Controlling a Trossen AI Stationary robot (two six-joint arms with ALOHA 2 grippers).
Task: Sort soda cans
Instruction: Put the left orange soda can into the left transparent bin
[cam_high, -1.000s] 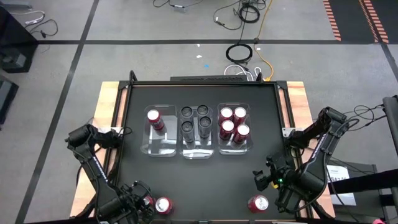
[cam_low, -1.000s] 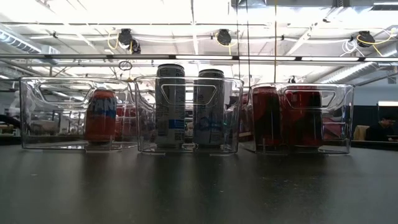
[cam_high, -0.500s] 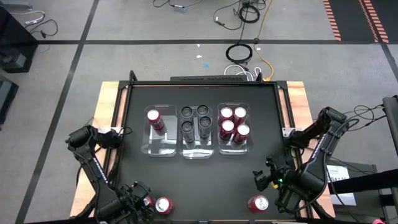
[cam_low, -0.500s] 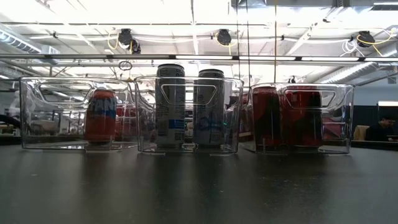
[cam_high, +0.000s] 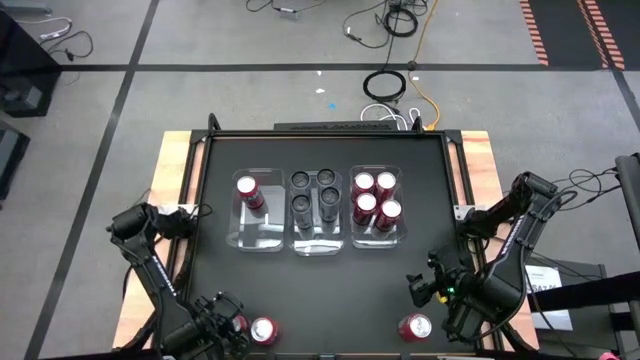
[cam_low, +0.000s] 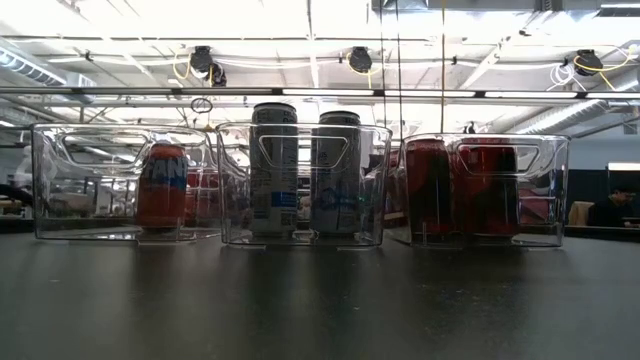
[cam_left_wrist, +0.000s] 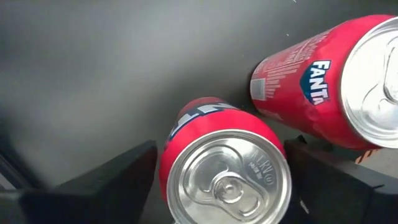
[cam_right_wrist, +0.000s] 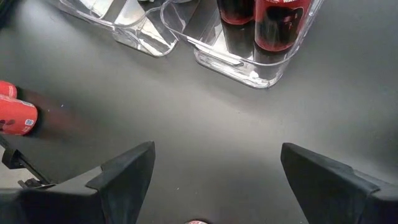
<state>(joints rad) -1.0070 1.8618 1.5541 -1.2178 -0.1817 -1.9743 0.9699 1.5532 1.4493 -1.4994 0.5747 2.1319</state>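
My left gripper (cam_high: 228, 326) is open at the table's near-left corner. In the left wrist view its fingers stand on either side of an upright red can (cam_left_wrist: 227, 177), close to the can's wall. A second red can (cam_left_wrist: 333, 78) stands right beside it (cam_high: 263, 330). My right gripper (cam_high: 424, 290) is open above bare table near the near-right corner, with one upright red can (cam_high: 415, 327) just nearer than it. Three clear bins stand mid-table: the left bin (cam_high: 258, 238) holds one red can (cam_high: 247, 190), the middle bin (cam_high: 315, 245) several dark cans (cam_high: 315, 195), the right bin (cam_high: 378, 240) several red cans (cam_high: 374, 198).
The bins stand side by side in a row across the table's middle (cam_low: 300, 235). Bare black tabletop (cam_high: 330, 290) stretches between the bins and the near edge. Wooden strips (cam_high: 170, 160) run along the table's left and right sides. Cables lie on the floor beyond the far edge.
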